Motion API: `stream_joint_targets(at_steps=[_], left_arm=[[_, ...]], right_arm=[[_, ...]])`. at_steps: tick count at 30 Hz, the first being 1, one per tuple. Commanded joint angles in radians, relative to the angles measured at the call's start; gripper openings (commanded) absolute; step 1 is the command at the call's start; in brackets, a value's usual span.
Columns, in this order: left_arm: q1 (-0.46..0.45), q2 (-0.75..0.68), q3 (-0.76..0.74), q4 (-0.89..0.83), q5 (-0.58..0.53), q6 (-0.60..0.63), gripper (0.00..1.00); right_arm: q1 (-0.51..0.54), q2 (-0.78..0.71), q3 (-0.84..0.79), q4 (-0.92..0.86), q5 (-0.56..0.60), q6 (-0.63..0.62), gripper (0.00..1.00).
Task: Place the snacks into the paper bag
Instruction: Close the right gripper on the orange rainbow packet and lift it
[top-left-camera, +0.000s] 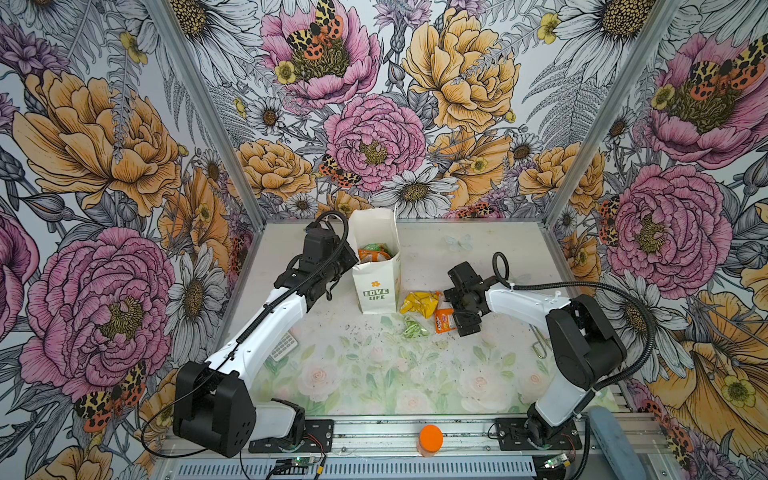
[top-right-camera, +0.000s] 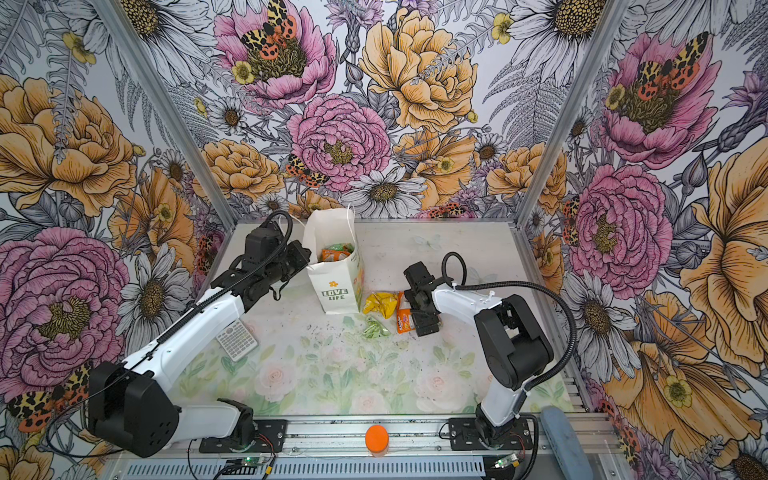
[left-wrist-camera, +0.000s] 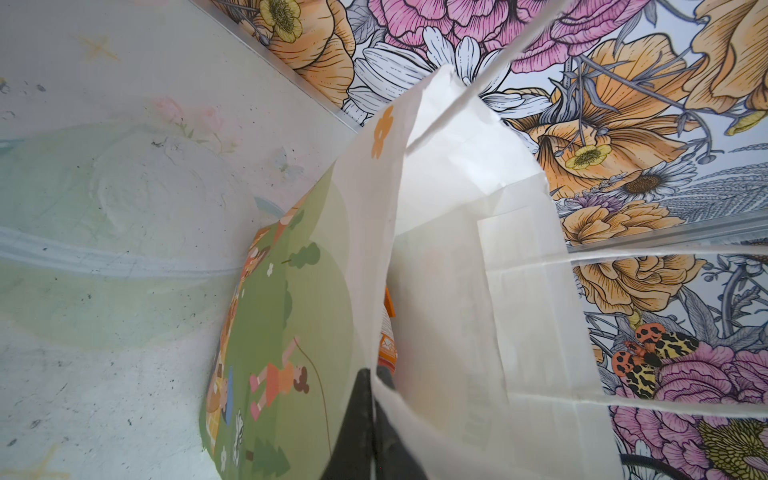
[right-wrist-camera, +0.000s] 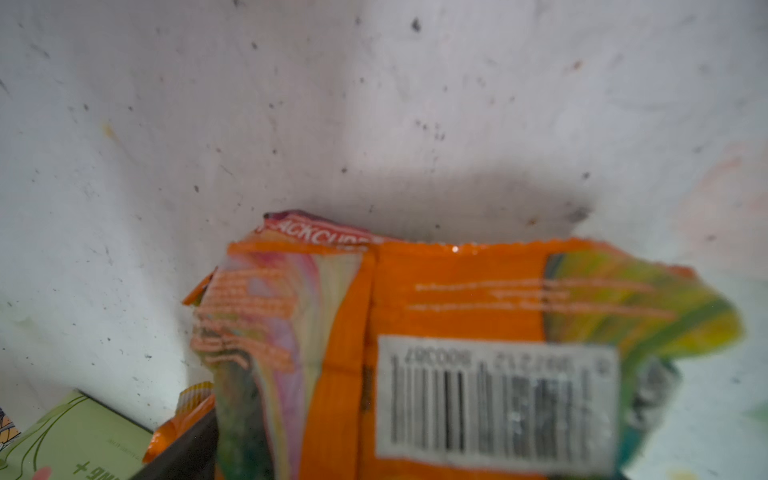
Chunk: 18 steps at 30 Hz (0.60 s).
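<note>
The white paper bag (top-left-camera: 376, 291) (top-right-camera: 334, 291) stands upright at the back middle, with orange and green snacks (top-left-camera: 374, 254) inside it. My left gripper (top-left-camera: 353, 257) (left-wrist-camera: 376, 374) is shut on the bag's rim (left-wrist-camera: 457, 249), one finger inside and one outside. On the table to the right of the bag lie a yellow packet (top-left-camera: 419, 303) (top-right-camera: 380, 303), a small pale green packet (top-left-camera: 413, 328) (top-right-camera: 376, 328) and an orange packet (top-left-camera: 444, 318) (top-right-camera: 404, 320) (right-wrist-camera: 457, 332). My right gripper (top-left-camera: 457, 309) is open, low over the orange packet, its jaws astride it.
A grey calculator (top-left-camera: 284, 345) (top-right-camera: 237, 338) lies under the left arm. An orange-lidded jar (top-left-camera: 431, 438) (top-right-camera: 377, 436) stands on the front rail. A metal wire clip (top-left-camera: 540, 345) lies near the right arm. Flowered walls close in on three sides.
</note>
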Motion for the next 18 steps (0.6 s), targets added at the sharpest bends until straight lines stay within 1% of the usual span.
stream_joint_targets(at_steps=[1, 4, 5, 9, 12, 18], left_arm=[[0.014, 0.001, -0.025, -0.046, 0.005, 0.006, 0.00], [0.018, -0.001, -0.026, -0.046, 0.006, 0.006, 0.00], [0.015, -0.002, -0.026, -0.047, 0.005, 0.006, 0.00], [0.016, -0.001, -0.025, -0.046, 0.007, 0.005, 0.00], [0.017, -0.001, -0.025, -0.046, 0.007, 0.005, 0.00], [0.015, -0.001, -0.024, -0.044, 0.007, 0.003, 0.00]], right_arm=[[-0.005, 0.049, 0.002, 0.012, -0.010, -0.019, 1.00], [-0.005, 0.052, 0.002, 0.011, -0.003, -0.030, 0.98], [-0.005, 0.051, 0.003, 0.010, 0.004, -0.040, 0.97], [-0.005, 0.033, 0.001, 0.011, 0.038, -0.072, 0.81], [-0.005, 0.016, -0.007, 0.010, 0.059, -0.091, 0.72], [-0.005, -0.012, -0.012, 0.011, 0.095, -0.133, 0.62]])
